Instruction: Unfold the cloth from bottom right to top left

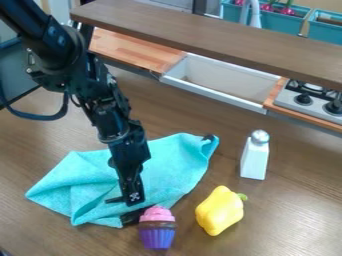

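My gripper [125, 209] hangs down over the lower part of the turquoise cloth [170, 162]. Its two dark fingers stand apart, with cloth showing between them, so it looks open. The cloth lies rumpled on the brown table, spreading from a pointed left corner to a raised, folded upper-right corner. Creases and overlapping layers run through its left and lower parts. The arm covers some of its middle. At the upper-right corner a small dark thing [209, 137] touches the cloth.
A pink and purple toy cupcake [157, 229] stands close beside the gripper and the cloth's lower edge. Right of the cloth are a yellow pepper [220, 210] and a white shaker [255, 156]. Behind are a sink [217, 82], a stove [310, 100] and a brown shelf [207, 37].
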`<state>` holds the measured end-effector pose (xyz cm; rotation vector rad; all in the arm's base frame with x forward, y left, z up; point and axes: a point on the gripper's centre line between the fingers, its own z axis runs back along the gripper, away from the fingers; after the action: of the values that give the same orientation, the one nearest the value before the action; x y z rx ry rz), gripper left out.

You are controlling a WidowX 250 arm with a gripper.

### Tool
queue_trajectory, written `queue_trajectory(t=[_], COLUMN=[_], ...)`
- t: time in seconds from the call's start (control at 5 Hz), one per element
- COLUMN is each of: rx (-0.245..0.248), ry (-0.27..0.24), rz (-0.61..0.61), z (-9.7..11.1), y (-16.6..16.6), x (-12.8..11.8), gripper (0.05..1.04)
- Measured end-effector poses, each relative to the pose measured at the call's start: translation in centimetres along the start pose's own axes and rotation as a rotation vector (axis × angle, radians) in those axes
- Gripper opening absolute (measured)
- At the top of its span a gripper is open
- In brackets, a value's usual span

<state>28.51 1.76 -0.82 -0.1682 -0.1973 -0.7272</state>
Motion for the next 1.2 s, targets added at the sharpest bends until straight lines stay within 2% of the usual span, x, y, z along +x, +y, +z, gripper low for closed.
queue_trajectory(t=[0.2,0.8,1.0,1.2], rx=[0.001,0.005,-0.031,-0.040], ry=[0.000,0.000,-0.008,-0.015], rz=[-0.002,-0.001,-0.017,-0.018], z=[-0.11,-0.27,-0.38,-0.34], y=[-0.10,-0.26,-0.73,-0.46], x=[-0.11,-0.34,-0.29,-0.29], gripper=[0.402,0.381,0.319,0.115])
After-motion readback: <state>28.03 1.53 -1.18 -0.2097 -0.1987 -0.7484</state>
